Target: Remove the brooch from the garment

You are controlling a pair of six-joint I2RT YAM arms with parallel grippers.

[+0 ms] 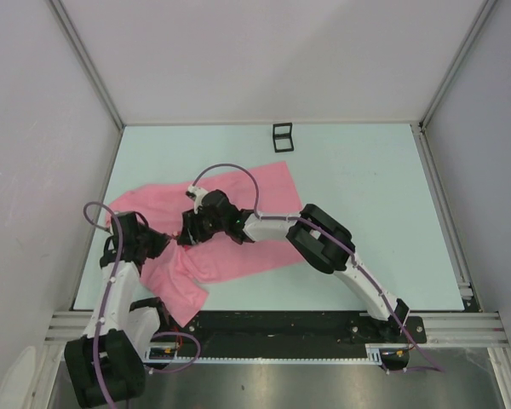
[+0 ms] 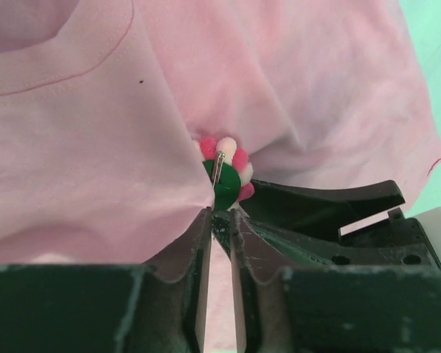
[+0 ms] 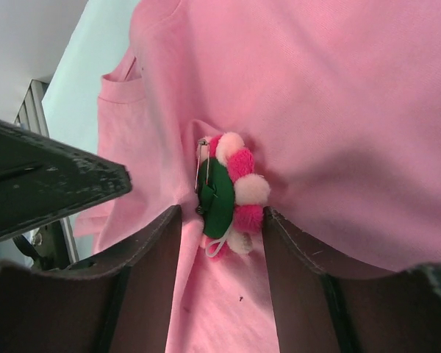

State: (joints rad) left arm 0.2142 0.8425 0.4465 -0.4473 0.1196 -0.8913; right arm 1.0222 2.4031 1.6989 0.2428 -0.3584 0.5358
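The pink garment lies rumpled across the table. The brooch, pink and white pom-pom petals on a green backing with a metal pin, stands on edge against a raised fold of the cloth. My right gripper has its fingers on both sides of the brooch, one against the petals, one pressing the fold onto the backing. My left gripper is nearly shut, empty, in the air close to the brooch. In the top view both grippers meet over the cloth and hide the brooch.
A small black square frame box stands at the far side of the table, beyond the cloth. White walls and metal posts ring the table. The right arm's cable loops above the garment.
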